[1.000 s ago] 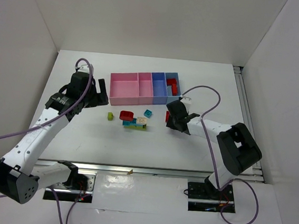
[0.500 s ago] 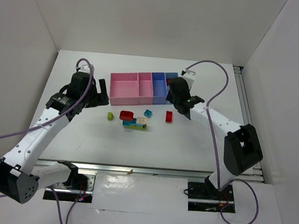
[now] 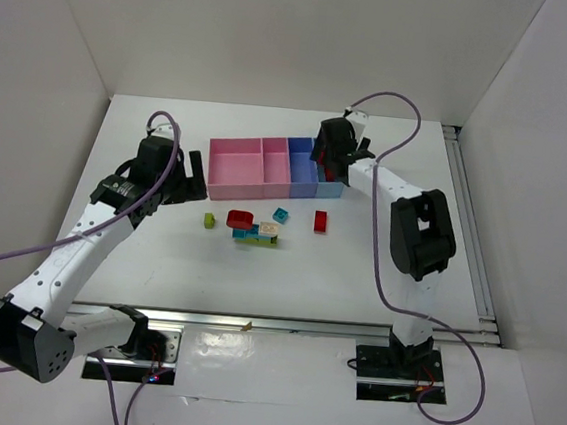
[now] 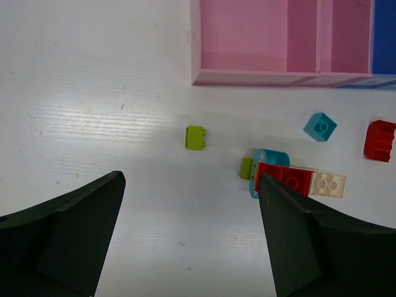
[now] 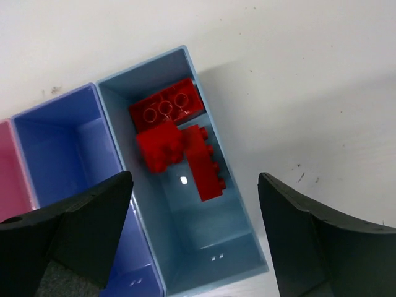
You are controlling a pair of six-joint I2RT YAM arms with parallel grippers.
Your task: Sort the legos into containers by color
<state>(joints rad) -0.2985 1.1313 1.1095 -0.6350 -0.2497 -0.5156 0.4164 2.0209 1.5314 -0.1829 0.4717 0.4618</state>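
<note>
The containers [image 3: 238, 168] stand in a row at the back: two pink bins, a periwinkle bin [image 5: 62, 142] and a light blue bin [image 5: 210, 238]. My right gripper [image 5: 195, 179] hangs open over the light blue bin, where three red legos [image 5: 166, 109] lie free. My left gripper [image 4: 192, 179] is open above bare table, left of the loose legos. Those include a yellow-green brick [image 4: 195, 137], a cyan brick [image 4: 320, 127], a red brick [image 4: 379, 140] and a joined red [image 4: 286, 178] and beige [image 4: 328, 184] clump. In the top view the right gripper [image 3: 330, 149] hides most of the light blue bin.
Loose bricks lie in a band in front of the bins, from the yellow-green one [image 3: 208, 220] to a red one [image 3: 320, 221]. White walls enclose the table on three sides. A metal rail [image 3: 469, 220] runs along the right edge.
My right gripper has travelled from near the loose red brick up to the light blue bin and opened there, leaving a red brick in the bin. The left arm has not moved.
</note>
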